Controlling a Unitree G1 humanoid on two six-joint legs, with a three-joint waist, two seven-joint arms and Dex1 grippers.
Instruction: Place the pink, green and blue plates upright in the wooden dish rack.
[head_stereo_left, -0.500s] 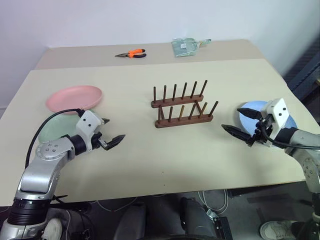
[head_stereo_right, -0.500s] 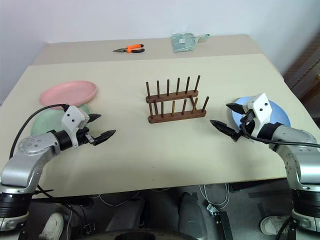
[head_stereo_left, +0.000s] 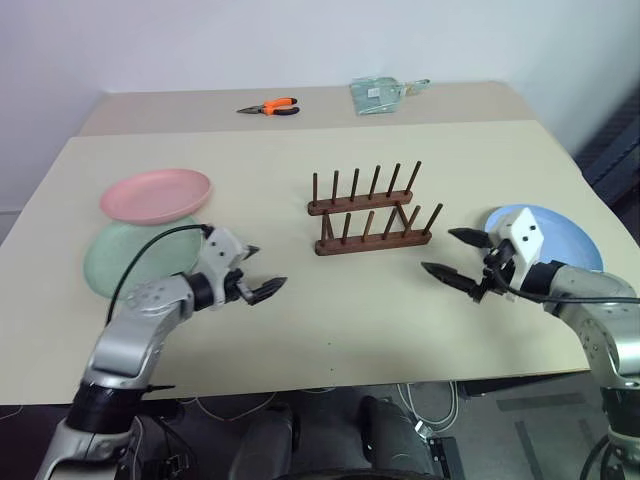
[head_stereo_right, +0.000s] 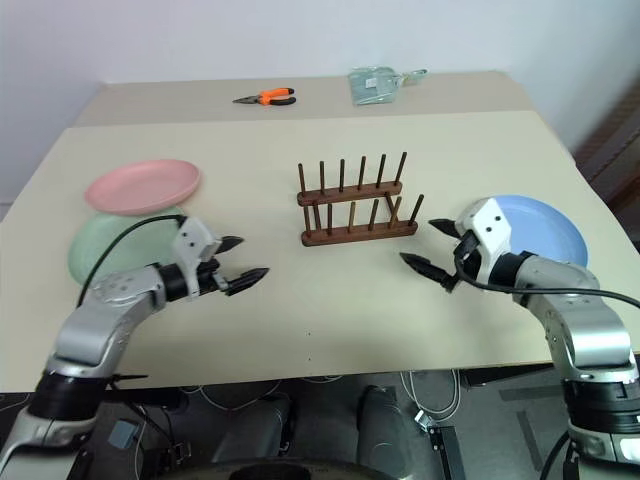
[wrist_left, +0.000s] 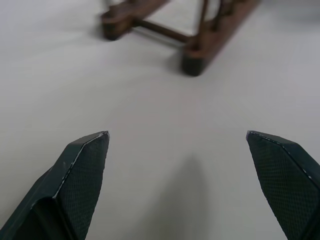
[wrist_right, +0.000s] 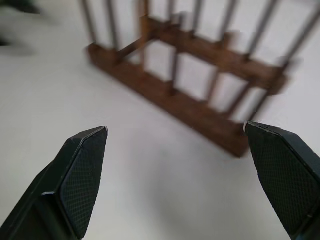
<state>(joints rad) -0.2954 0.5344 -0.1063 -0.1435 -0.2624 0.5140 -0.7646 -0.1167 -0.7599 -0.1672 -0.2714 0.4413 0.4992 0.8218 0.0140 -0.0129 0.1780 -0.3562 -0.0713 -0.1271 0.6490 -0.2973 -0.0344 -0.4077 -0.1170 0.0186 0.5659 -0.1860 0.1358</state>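
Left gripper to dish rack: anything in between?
Nothing. In the left wrist view only bare table lies between the open left gripper and the wooden dish rack; the left eye view agrees.

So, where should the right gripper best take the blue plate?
Probably at the rim edge nearest the right gripper, coming in low from the rack side. The blue plate lies flat and shallow, so only its thin raised rim offers the open fingers a hold.

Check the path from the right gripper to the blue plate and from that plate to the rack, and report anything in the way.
Nothing visible blocks either. The right gripper, open, hovers beside the blue plate, which lies flat with nothing on it. Only bare table lies between plate and rack, and the rack's slots are empty.
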